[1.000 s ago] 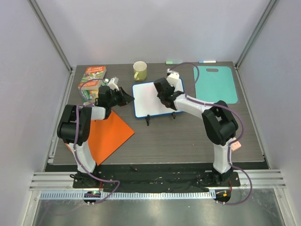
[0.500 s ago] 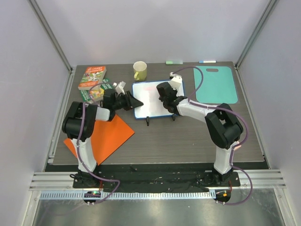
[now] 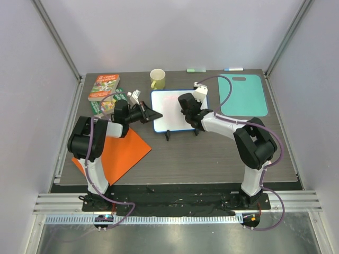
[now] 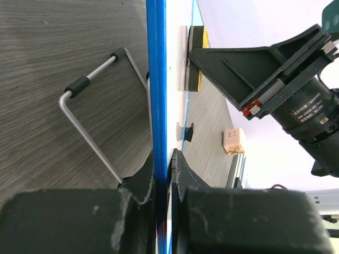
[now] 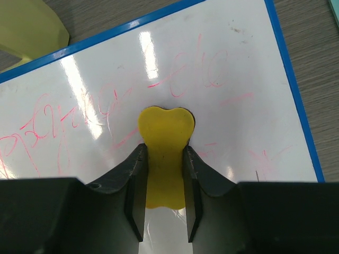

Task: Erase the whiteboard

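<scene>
The whiteboard (image 3: 170, 106), white with a blue frame and faint red scribbles (image 5: 204, 69), stands tilted on two small black feet at the middle of the table. My left gripper (image 3: 157, 114) is shut on the frame of its left edge (image 4: 157, 79), which runs between the jaws of my left gripper (image 4: 169, 159). My right gripper (image 5: 164, 147) is shut on a yellow eraser (image 5: 165, 124) that is pressed flat against the board's face (image 5: 249, 121). In the top view the right gripper (image 3: 186, 106) sits over the board's right half. The left wrist view shows the eraser (image 4: 196, 58) edge-on against the board.
A yellow mug (image 3: 157, 79) stands just behind the board. Books (image 3: 104, 87) lie at the back left, an orange folder (image 3: 124, 151) at the front left and a teal cutting board (image 3: 242, 95) at the back right. The board's wire stand (image 4: 90, 121) rests on the table.
My left gripper has moved right from beside the books, opened, and shut on the board's left edge. The right gripper and eraser have shifted slightly on the board.
</scene>
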`<state>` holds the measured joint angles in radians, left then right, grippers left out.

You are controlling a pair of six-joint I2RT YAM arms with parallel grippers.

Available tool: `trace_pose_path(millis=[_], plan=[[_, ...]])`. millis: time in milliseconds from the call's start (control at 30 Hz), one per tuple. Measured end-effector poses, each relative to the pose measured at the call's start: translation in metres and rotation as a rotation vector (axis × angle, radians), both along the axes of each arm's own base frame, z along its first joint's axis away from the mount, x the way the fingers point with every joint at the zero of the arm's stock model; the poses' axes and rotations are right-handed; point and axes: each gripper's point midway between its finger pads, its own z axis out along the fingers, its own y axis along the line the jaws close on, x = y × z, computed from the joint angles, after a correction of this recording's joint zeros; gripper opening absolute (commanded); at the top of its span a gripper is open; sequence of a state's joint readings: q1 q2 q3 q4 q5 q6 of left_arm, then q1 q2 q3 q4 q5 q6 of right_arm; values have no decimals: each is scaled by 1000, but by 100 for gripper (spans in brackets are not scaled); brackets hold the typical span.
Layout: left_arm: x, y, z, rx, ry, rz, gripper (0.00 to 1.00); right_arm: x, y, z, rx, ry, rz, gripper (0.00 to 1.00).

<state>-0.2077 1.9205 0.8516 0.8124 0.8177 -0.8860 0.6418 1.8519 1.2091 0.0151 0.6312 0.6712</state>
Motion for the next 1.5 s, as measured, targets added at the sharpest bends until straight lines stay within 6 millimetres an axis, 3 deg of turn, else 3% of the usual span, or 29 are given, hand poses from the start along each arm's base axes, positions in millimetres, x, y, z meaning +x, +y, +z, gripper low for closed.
trace_pose_path(millis=[300, 500, 700, 1000, 1100, 1500], plan=[[-4, 2, -1, 8, -11, 11, 0, 7, -1, 4, -96, 34, 48, 1], [2, 5, -1, 17, -17, 37, 0, 19, 15, 7, -147, 41, 140, 1], [3, 6, -1, 30, -15, 41, 0, 19, 29, 10, -217, 35, 204, 1], [3, 6, -5, 46, 1, 44, 0, 4, 108, 26, -234, -25, 398, 1], [3, 7, -6, 51, 6, 47, 0, 4, 123, 30, -231, -37, 424, 1], [8, 7, -8, 71, 7, 70, 0, 24, 109, 27, -99, 21, 362, 1]])
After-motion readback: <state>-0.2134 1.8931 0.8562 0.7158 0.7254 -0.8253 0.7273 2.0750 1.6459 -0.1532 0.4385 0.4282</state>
